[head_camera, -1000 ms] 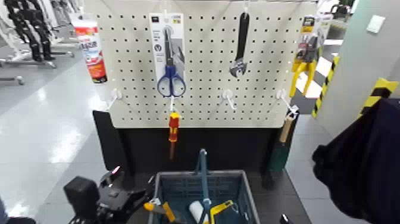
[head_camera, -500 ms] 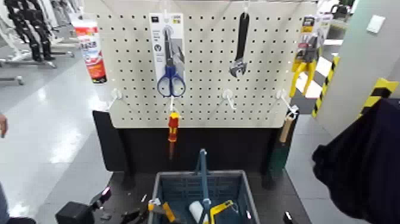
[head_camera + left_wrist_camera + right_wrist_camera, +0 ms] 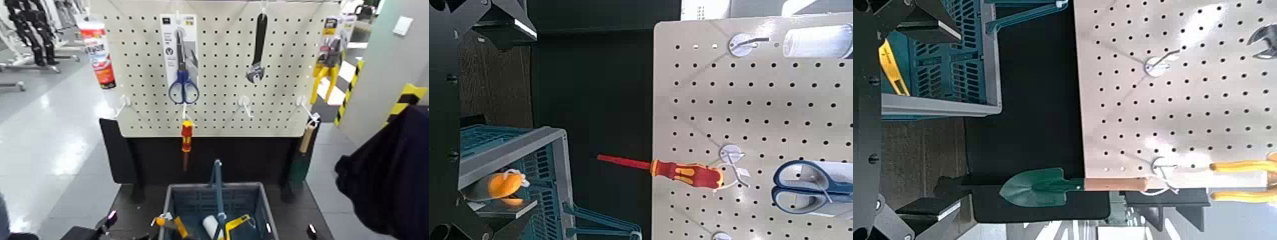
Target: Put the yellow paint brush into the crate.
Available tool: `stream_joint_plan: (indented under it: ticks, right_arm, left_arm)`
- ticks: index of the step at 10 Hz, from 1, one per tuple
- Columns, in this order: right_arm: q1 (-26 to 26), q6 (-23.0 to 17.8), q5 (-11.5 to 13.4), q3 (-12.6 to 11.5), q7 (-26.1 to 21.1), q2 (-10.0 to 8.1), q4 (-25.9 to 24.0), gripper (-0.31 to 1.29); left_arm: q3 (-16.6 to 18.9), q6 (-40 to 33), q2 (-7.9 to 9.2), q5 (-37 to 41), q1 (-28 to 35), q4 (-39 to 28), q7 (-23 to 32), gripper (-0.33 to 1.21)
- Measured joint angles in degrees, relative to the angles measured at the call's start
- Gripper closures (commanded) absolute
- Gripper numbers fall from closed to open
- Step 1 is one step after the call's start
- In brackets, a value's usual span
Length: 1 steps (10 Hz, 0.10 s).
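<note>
The blue-grey crate [image 3: 255,198] stands at the bottom centre of the head view, its blue handle [image 3: 218,191] upright. The yellow paint brush [image 3: 173,225] leans inside across the crate's left rim, with only its orange handle showing. In the left wrist view that handle [image 3: 504,185] sits in front of the lattice wall of the crate [image 3: 524,160]. My left gripper [image 3: 497,112] is open and empty, drawn back low to the left of the crate [image 3: 102,226]. My right gripper [image 3: 921,112] is open, low to the right of the crate [image 3: 943,70].
Behind the crate a pegboard [image 3: 217,96] carries a tube [image 3: 97,51], scissors [image 3: 183,86], a wrench [image 3: 257,51], packaged yellow pliers [image 3: 329,57], a red-and-yellow screwdriver [image 3: 186,137] and a green trowel [image 3: 1048,187]. A white roller [image 3: 210,226] and a yellow item [image 3: 239,225] lie in the crate.
My left arm has pulled back from the crate's left rim, down and to the left, nearly out of the head view. The brush stays in the crate.
</note>
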Motion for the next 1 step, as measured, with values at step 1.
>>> stream_joint_plan:
  ticks: [1]
  right_arm:
    - [0.1,-0.5,0.7,-0.1,0.0,0.0,-0.1,0.14]
  left_arm:
    - [-0.1,0.1,0.01,0.0,0.0,0.1,0.0,0.13]
